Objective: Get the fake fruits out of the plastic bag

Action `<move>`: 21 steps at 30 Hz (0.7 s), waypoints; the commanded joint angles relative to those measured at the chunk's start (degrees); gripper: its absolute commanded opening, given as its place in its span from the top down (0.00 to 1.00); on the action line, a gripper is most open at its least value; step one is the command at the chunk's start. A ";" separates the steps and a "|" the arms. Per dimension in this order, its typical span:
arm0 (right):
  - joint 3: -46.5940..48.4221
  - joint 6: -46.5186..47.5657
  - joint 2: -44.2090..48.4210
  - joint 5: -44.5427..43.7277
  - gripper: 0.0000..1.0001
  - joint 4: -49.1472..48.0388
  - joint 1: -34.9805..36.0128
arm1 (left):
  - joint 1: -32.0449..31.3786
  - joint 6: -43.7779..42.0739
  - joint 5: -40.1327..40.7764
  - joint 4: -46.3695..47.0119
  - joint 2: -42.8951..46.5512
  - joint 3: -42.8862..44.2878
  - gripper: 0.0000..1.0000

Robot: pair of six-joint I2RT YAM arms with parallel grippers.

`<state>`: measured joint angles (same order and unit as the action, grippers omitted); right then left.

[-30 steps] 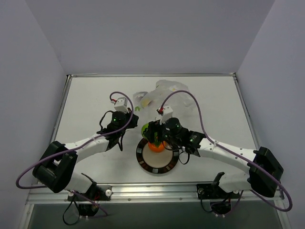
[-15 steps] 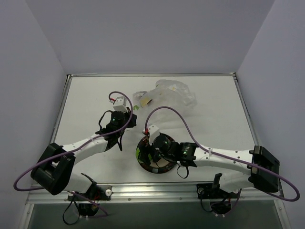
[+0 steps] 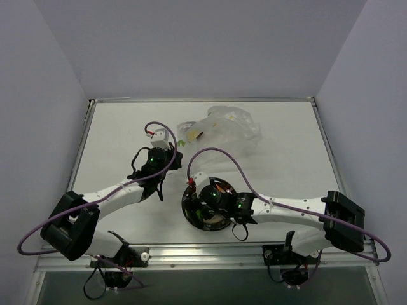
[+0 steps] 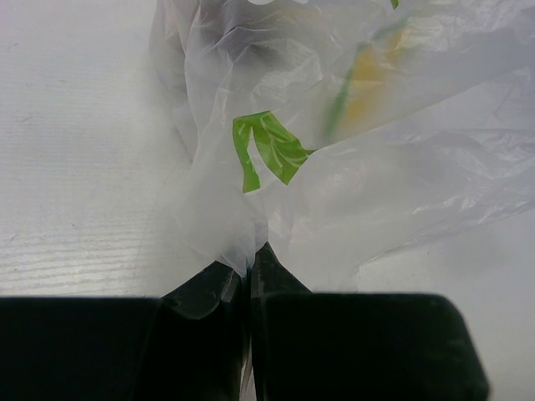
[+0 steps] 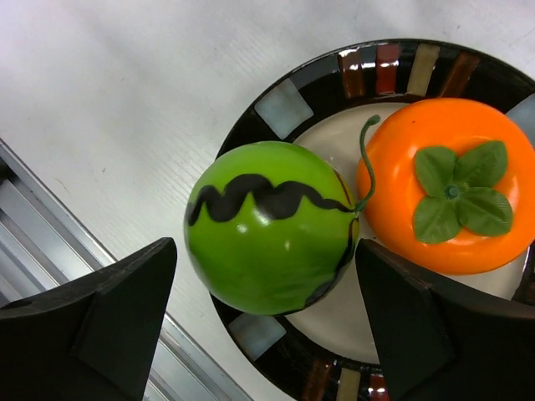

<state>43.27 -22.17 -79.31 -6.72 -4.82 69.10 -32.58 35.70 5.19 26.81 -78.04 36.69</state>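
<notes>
1. The left pincer [image 4: 248, 276] is pressed together on a bunched-up corner of the plastic bag [image 4: 351, 159], so it's pinching the thin film right at the tips.
2. The bag itself lies crumpled on the counter [image 5: 117, 75] toward the far side, about the middle. It's clear, with a green leaf print and a blurry yellow one showing through. Can't tell from here whether anything is inside it.
3. The right pincer [image 5: 266, 246] hangs low over the plate [image 5: 280, 107], which is at the near middle of the counter between the two arms. Its fingers are spread wide, one on each side of the green fruit [image 5: 259, 251], with a gap to it on both sides, so it isn't gripping anything.
4. The green fruit is glossy with a wavy black stripe and a thin curly stem. It sits on the plate, partly over the dark tiled rim.
5. The orange fruit [image 5: 435, 242] with the green leafy top sits on the same plate, right up against the green one.
</notes>
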 commanded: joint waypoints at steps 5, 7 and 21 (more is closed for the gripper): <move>3.31 2.66 9.16 -4.70 0.18 0.69 0.07 | -0.38 -0.63 0.17 0.79 2.63 1.19 0.98; 4.72 4.15 10.66 -6.01 0.26 0.34 -1.86 | -0.38 -0.46 0.08 0.88 2.63 1.19 0.98; 18.34 -2.24 -15.25 -19.70 0.96 -20.83 -20.06 | -0.56 1.21 -1.94 1.93 4.30 0.40 0.98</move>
<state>58.76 -20.60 -90.04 -18.96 -19.00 49.71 -32.58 36.23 4.27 26.87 -76.23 36.58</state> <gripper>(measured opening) 0.044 0.028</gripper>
